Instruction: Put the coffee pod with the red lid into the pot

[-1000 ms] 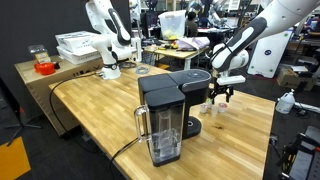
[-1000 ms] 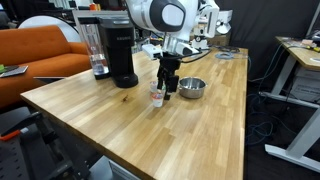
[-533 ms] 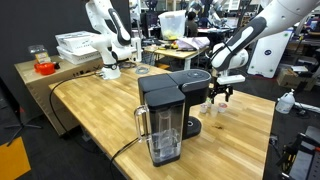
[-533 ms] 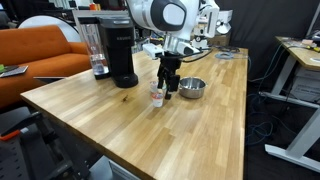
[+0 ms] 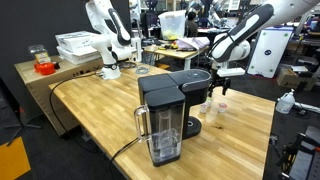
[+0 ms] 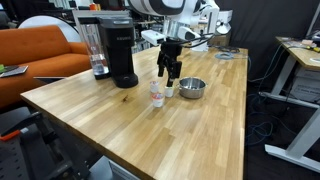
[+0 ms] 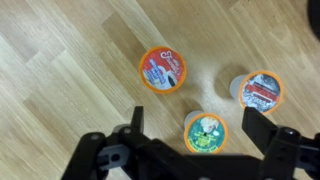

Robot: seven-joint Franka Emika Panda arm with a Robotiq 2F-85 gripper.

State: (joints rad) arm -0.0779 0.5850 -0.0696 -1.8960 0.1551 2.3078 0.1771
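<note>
Hovering over a cluster of three coffee pods, your gripper has its two fingers spread wide with nothing between the pads; in the wrist view the left finger and the right finger stand well apart against the wooden table. The coffee pod with the red lid sits upright on the table, lid up, at the upper middle of that view, touching neither of its neighbours. The green-lidded pod shows between the two fingers, lower in the frame, and the third pod stands up and to the right of it. In an exterior view the gripper hangs clear above the pods, which sit just beside the pot, on the side toward the coffee machine; at that size you cannot tell which pod is the red one. The pot is a shallow metal bowl and no pod shows inside it. In both exterior views the arm reaches in from behind the table, and the gripper points down to the right of the coffee machine.
</note>
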